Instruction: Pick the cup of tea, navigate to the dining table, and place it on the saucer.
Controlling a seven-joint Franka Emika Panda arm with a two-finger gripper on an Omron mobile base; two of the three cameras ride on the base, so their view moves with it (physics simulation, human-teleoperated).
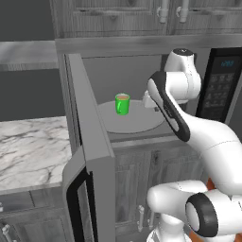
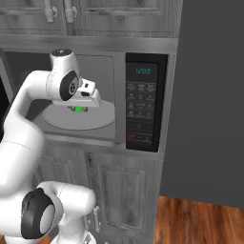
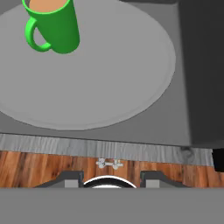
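Note:
The cup of tea is a small green mug with brown liquid. It stands upright on the grey round turntable inside the open microwave. In the hand view the cup of tea is at the upper left with its handle to the left. My gripper is open with nothing between its fingers, and it sits back from the cup over the turntable's near edge. From the right base view my hand hides most of the cup of tea. The dining table and the saucer are out of view.
The microwave door swings out to the left, close to the arm. The control panel bounds the cavity on the right. A marble counter lies left of the door. Grey cabinets sit above and below, over a wood floor.

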